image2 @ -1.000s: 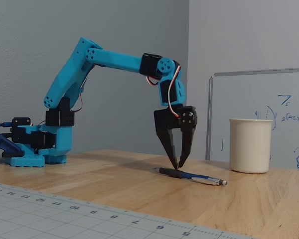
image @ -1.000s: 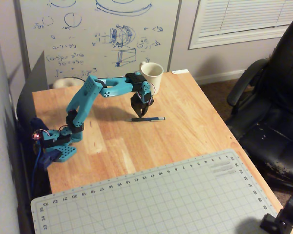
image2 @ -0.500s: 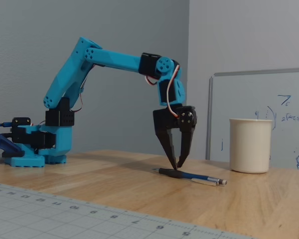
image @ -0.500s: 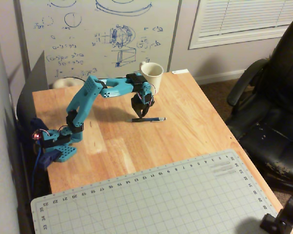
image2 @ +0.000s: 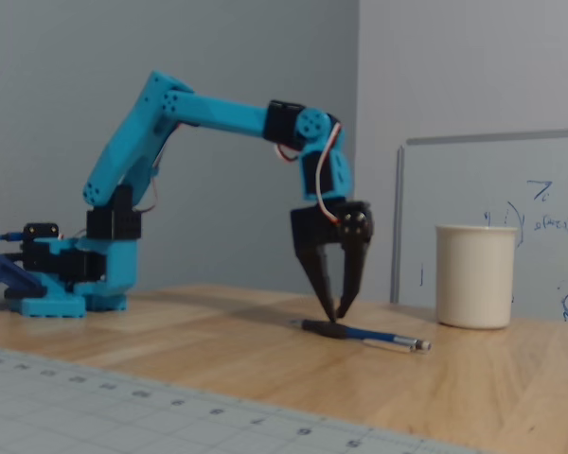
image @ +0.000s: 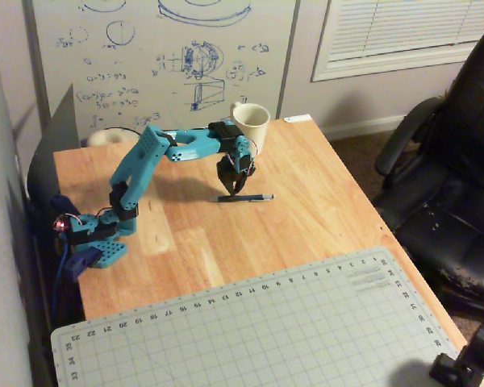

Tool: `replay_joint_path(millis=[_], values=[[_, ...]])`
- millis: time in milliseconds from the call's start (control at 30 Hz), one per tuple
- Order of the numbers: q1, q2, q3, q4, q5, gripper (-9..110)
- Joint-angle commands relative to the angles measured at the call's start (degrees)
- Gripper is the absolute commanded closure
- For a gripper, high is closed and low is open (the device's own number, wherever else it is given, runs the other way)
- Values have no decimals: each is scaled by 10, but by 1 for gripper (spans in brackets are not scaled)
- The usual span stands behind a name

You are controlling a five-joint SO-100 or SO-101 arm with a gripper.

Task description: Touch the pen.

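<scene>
Fingertips of the black two-finger gripper point(image2: 336, 316) come nearly together, a sliver of gap between them, and pinch nothing; in the fixed view they point straight down at the dark end of the slim blue-black pen point(image2: 364, 335), the tips at or just above its barrel, though actual contact cannot be judged. In the overhead view the gripper point(image: 233, 192) stands over the left end of the pen point(image: 246, 197). The pen lies flat on the light wooden tabletop point(image: 323, 201), roughly midway across it and toward the far edge, its small light tip pointing at the right edge in the overhead view. A cream ceramic mug point(image: 251, 126) stands upright near the far edge, behind the gripper and apart from the pen; the fixed view shows the mug point(image2: 474, 276) to the pen's right. The bright blue plastic arm point(image: 157, 153) arches up from its base near the left edge. A grey gridded cutting mat point(image: 258, 330) covers the near edge.
</scene>
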Motion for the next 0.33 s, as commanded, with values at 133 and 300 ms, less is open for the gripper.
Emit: replay_joint_path(millis=[133,300], values=[[10,16,-39,-3,0,101],[6,16,-39,0,0,101]])
